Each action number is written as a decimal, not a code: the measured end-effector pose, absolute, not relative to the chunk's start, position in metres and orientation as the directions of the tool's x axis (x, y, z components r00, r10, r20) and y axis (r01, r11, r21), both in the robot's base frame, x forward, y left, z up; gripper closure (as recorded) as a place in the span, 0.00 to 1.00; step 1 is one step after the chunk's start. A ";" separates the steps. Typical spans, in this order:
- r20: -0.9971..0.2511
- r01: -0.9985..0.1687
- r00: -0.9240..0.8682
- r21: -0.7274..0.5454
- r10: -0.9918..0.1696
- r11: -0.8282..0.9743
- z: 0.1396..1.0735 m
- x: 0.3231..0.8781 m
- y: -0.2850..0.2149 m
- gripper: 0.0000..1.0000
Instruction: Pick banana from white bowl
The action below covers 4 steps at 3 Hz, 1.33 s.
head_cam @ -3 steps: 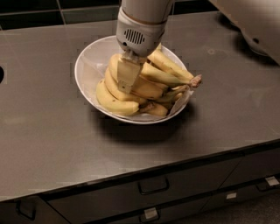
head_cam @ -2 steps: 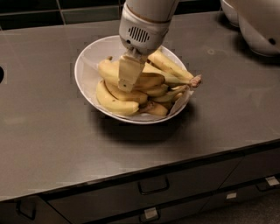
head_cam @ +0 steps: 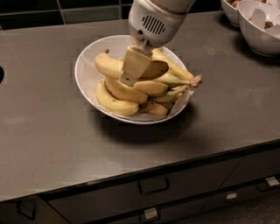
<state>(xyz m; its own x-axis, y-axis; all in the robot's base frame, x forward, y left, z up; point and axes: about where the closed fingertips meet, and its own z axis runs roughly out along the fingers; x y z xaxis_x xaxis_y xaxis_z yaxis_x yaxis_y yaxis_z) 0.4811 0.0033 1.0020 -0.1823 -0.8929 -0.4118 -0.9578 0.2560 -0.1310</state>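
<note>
The white bowl (head_cam: 85, 57) stands on the grey counter (head_cam: 43, 131), holding several bananas. My gripper (head_cam: 131, 77) reaches down into it from above, under a white wrist housing (head_cam: 153, 22). Its near finger (head_cam: 134, 65) lies across the front of the plump pale yellow banana (head_cam: 107, 65). That banana runs level between the fingers, on top of the pile; the far finger is hidden behind it. Slimmer bananas joined at a brown stem (head_cam: 175, 81) lie at the right of the bowl. Two more loose bananas (head_cam: 114, 103) lie below at the front left.
Two smaller white bowls (head_cam: 262, 30) (head_cam: 229, 8) stand at the back right corner. Drawers with handles (head_cam: 153, 186) run below the counter's front edge. A dark tiled wall (head_cam: 65, 11) is behind. A dark opening (head_cam: 1, 74) shows at the left edge.
The gripper has risen a little out of the pile with the plump banana between its fingers. The banana now sits higher than the others.
</note>
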 end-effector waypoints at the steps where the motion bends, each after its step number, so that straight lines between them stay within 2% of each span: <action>1: -0.412 -0.958 -0.182 -0.131 -0.893 0.256 1.002 0.481 0.003 1.00; 2: -0.403 -0.956 -0.198 -0.123 -0.894 0.267 1.007 0.478 -0.001 1.00; 4: -0.458 -0.942 -0.253 -0.083 -0.852 0.325 1.034 0.458 -0.058 1.00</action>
